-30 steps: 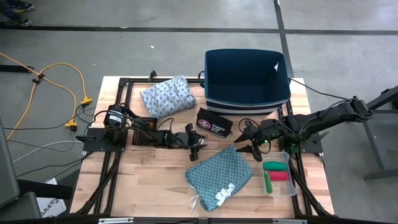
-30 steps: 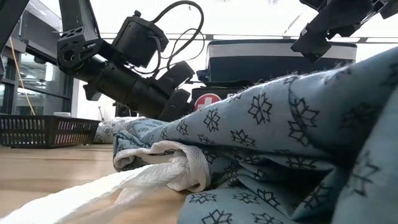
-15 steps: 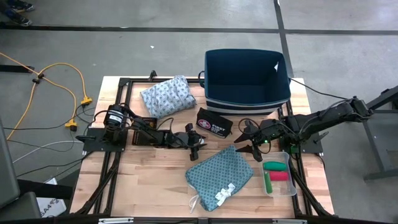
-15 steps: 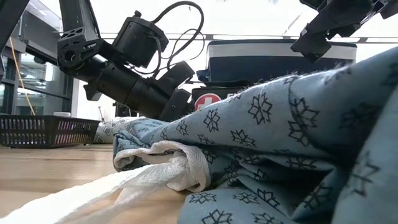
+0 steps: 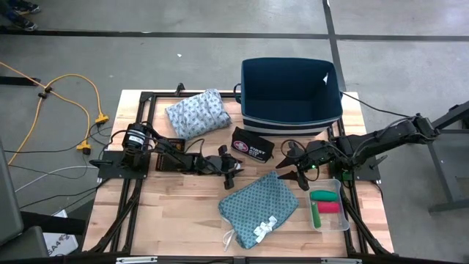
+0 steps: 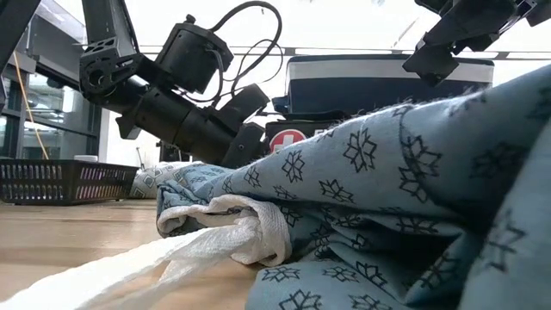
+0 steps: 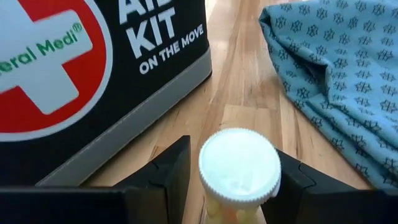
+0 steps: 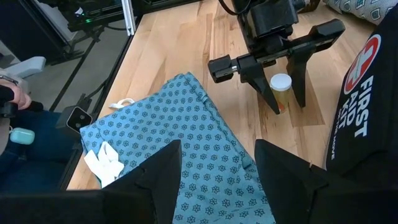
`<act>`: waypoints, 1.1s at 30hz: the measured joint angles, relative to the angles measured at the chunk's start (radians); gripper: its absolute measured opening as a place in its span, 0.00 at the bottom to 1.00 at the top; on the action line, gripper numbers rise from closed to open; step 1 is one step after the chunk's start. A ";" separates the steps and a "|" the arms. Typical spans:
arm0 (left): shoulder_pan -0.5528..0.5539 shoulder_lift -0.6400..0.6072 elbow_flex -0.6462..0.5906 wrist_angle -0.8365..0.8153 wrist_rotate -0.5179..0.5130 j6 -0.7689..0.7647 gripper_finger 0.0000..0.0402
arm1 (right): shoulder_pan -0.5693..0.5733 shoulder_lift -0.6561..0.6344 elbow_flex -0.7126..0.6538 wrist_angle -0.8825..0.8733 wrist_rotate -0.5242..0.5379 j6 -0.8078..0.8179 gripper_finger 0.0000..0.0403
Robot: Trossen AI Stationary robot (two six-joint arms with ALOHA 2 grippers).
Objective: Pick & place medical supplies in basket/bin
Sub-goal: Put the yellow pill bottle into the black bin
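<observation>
A small pill bottle [image 7: 239, 168] with a white cap stands on the table in front of the black first aid kit pouch [image 5: 253, 145]. My left gripper [image 5: 234, 167] is still part open around it. My right gripper [image 8: 217, 180] hangs open above the far corner of the teal patterned cloth [image 5: 260, 207], which lies flat on the table with its white ties [image 5: 264, 227] toward the near edge. The pale blue-grey cloth [image 5: 196, 114] lies at the far left. The dark blue bin [image 5: 292, 95] stands at the far right. My left gripper has the pill bottle between its two fingers [image 8: 264, 78], one on each side, just below the white cap [image 7: 239, 163]. The fingers reach in from the table's left, slanting slightly down. The bottle stands about upright with its base [image 8: 281, 109] on the wood.
A clear tray [image 5: 344, 220] at the near right holds a green roll [image 5: 324, 196] and a red roll [image 5: 330, 209]. A black frame [image 5: 146, 103] runs round the table's edges. The right wrist view shows a person's hand [image 8: 12, 93] beyond the table.
</observation>
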 joint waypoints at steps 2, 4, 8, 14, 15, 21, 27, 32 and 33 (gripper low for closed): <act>0.000 0.000 0.000 0.008 0.000 0.000 0.37 | 0.000 0.000 0.000 0.000 0.000 0.000 0.48; 0.000 0.000 0.000 0.012 0.000 0.000 0.37 | 0.000 0.000 0.000 0.000 0.000 0.000 0.48; 0.000 -0.005 0.000 0.013 0.000 0.001 0.37 | 0.000 0.000 0.000 0.000 0.000 0.000 0.48; -0.008 -0.005 0.000 0.007 0.000 0.002 0.37 | 0.000 0.000 0.000 0.000 0.000 0.000 0.48; -0.008 -0.005 0.000 0.005 0.000 0.002 0.37 | 0.000 0.000 0.000 0.000 0.000 0.000 0.48; -0.011 -0.005 0.000 0.002 0.000 0.001 0.37 | 0.000 0.000 0.000 0.000 0.000 0.000 0.48; -0.011 -0.006 0.000 -0.008 -0.002 0.000 0.37 | 0.000 0.000 0.000 0.000 0.000 0.000 0.48; -0.011 -0.006 0.000 -0.009 -0.004 0.000 0.36 | 0.000 0.000 0.000 0.000 0.000 0.000 0.48; -0.011 -0.006 0.000 -0.009 -0.003 0.000 0.35 | 0.000 0.000 0.000 0.000 0.000 0.000 0.48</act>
